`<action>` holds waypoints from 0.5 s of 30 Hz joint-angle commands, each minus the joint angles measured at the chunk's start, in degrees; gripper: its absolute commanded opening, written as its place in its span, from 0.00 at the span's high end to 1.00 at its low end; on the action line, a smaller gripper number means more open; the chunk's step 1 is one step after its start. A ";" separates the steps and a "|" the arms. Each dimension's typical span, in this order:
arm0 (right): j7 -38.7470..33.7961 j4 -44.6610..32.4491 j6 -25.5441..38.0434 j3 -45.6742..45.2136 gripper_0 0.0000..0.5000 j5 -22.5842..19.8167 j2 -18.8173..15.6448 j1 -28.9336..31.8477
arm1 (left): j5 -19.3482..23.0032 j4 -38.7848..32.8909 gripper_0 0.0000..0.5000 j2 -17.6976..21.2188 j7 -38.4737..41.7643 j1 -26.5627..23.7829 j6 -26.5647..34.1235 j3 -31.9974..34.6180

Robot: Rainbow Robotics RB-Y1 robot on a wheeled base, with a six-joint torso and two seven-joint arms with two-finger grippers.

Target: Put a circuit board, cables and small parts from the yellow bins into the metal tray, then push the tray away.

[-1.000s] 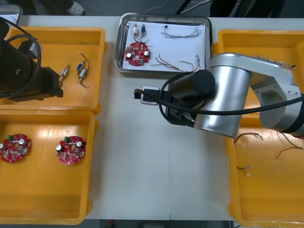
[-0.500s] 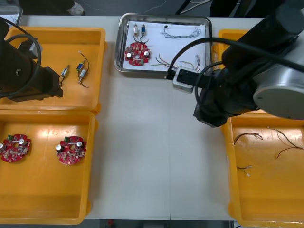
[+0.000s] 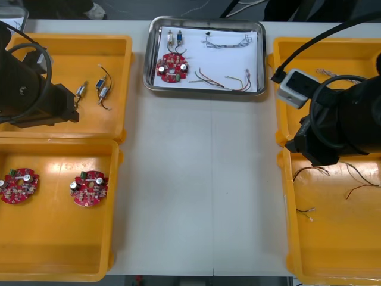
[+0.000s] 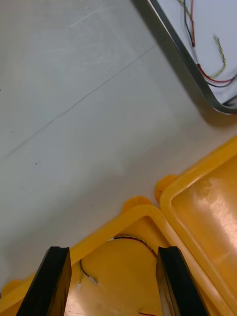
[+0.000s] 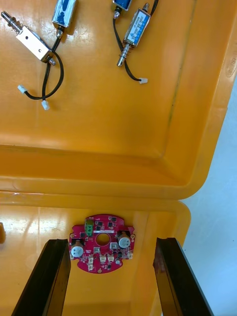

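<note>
The metal tray (image 3: 152, 80), white inside, stands at the table's far middle. It holds a round red circuit board (image 3: 172, 67), small metal parts (image 3: 174, 37) and thin cables (image 3: 221, 80). My right arm (image 3: 336, 125) hangs over the seam between the two right yellow bins. My right gripper (image 4: 112, 252) is open and empty above the near bin's corner (image 4: 129, 217), where a red and black cable (image 4: 133, 239) lies. The tray's corner (image 4: 197, 74) shows farther off. My left gripper (image 5: 111, 242) is open above the near part of the left far bin.
The left far bin (image 3: 65, 47) holds small metal parts (image 3: 102, 89) with black leads. Two circuit boards (image 3: 89, 188) lie in the left near bin (image 3: 53, 244). Loose cables (image 3: 351, 179) lie in the right near bin (image 3: 333, 250). Bare table (image 3: 202, 179) stretches between the bins.
My right arm has swung from the table's middle, in front of the tray, rightward to the right bins. The tray and the left arm have not moved.
</note>
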 commanded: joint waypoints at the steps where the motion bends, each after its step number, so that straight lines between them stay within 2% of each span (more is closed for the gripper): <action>1: -6.89 -4.29 0.21 -6.48 0.00 -1.21 -2.39 5.01 | 0.42 -1.55 0.00 2.28 3.01 0.20 0.35 -0.68; 15: -22.19 -5.08 0.21 -19.49 0.00 -4.90 -7.57 18.11 | 0.42 -1.55 0.00 2.28 3.01 0.20 0.35 -0.68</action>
